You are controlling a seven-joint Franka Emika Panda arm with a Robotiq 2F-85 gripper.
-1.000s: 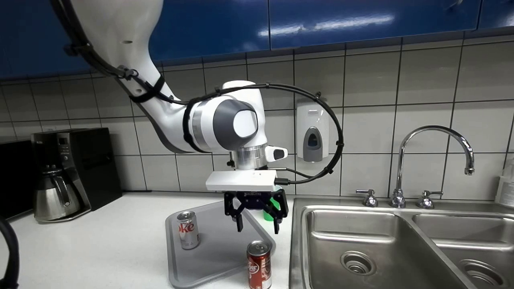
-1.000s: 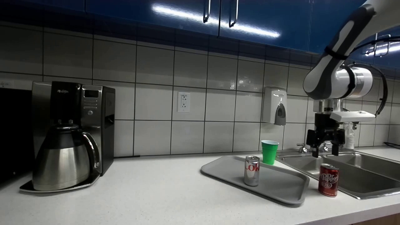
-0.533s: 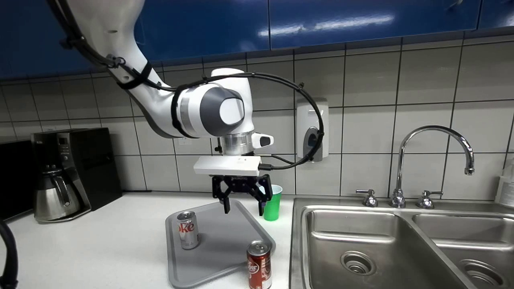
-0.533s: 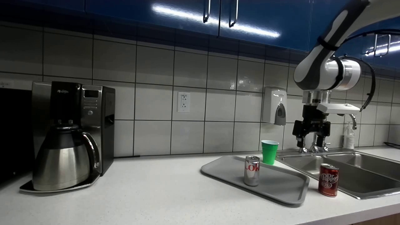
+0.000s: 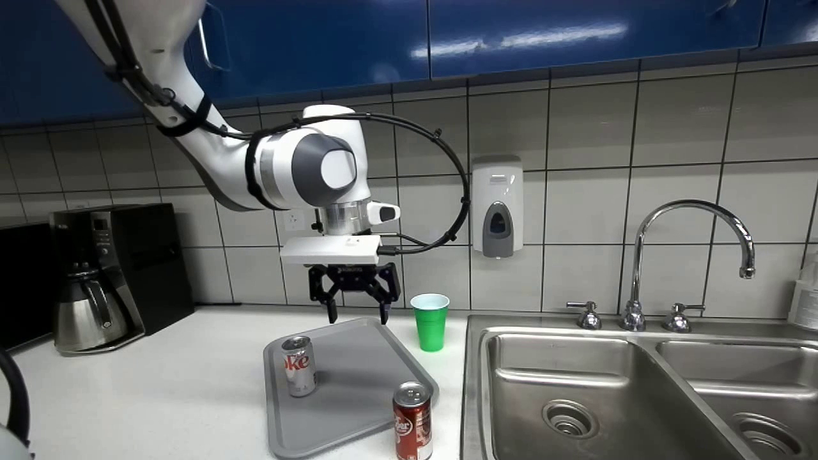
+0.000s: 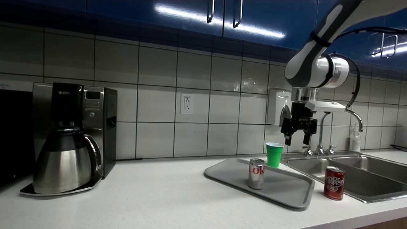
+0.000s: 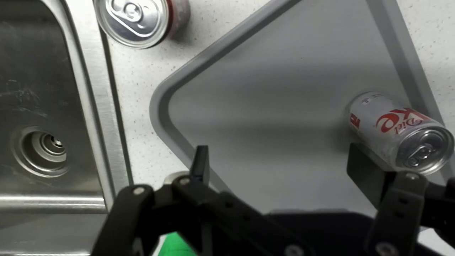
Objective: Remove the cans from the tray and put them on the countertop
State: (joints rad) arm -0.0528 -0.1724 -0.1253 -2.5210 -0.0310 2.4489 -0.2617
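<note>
The silver-white can stands upright on the grey tray, and both also show in an exterior view, the can and the tray. The red-brown can stands upright on the white countertop, off the tray and beside the sink; it also shows in an exterior view. My gripper is open and empty, high above the back part of the tray. In the wrist view, the gripper has the silver-white can beyond its right finger and the red-brown can at the upper left.
A green cup stands on the countertop just behind the tray. The steel sink with its faucet lies to the right. A coffee maker stands at the left. A soap dispenser hangs on the tiled wall.
My open gripper has moved up and to the left in both exterior views, away from above the red-brown can. The cans, the tray and the cup have not moved.
</note>
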